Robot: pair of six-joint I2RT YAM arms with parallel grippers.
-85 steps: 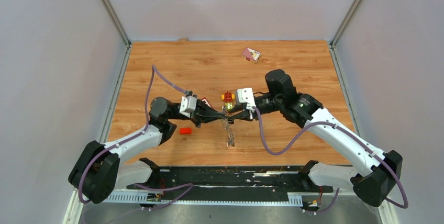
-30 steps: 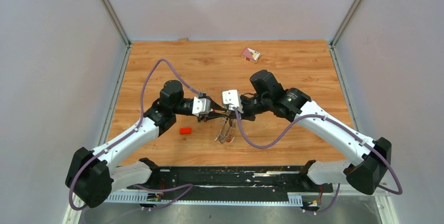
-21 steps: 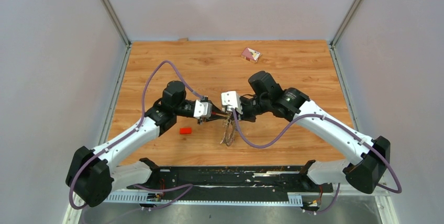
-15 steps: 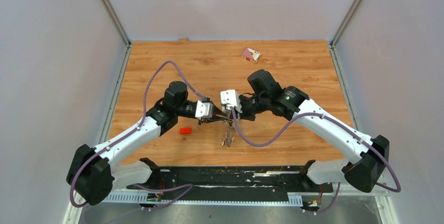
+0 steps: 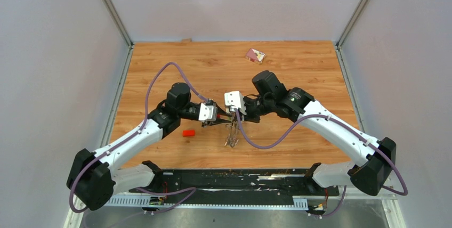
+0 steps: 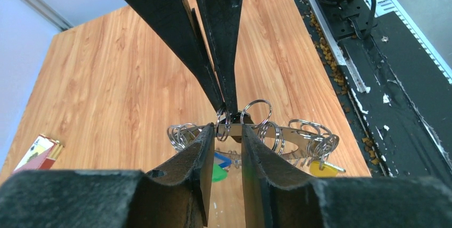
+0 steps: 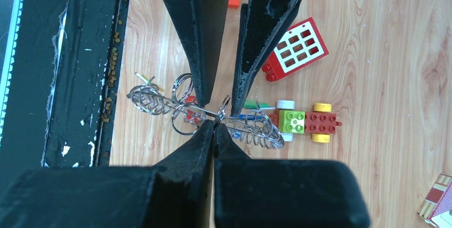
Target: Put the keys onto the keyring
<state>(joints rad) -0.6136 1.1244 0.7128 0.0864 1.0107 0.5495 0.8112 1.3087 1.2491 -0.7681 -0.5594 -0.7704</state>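
Observation:
The keyring (image 5: pixel 232 135) hangs in the air between my two grippers over the middle of the table. In the left wrist view it is a thin metal band (image 6: pixel 288 135) strung with many small split rings. Keys with a yellow head (image 6: pixel 321 169) and a green head (image 6: pixel 217 173) dangle from it. My right gripper (image 7: pixel 214 123) is shut on the ring's wire (image 7: pixel 154 100) and carries it. My left gripper (image 6: pixel 229 129) faces it tip to tip. Its fingers stand a little apart, astride the band and a small split ring.
A red brick (image 5: pixel 188 132) lies left of the grippers. A red-and-yellow toy car (image 7: pixel 306 121) and a red window brick (image 7: pixel 294 49) lie on the wood under them. A small card box (image 5: pixel 255 55) is at the back. The black rail (image 5: pixel 234 177) runs along the near edge.
Both arms have drawn in toward each other since the earliest frame. The keyring has swung slightly beneath them. Over the last half second almost nothing has moved.

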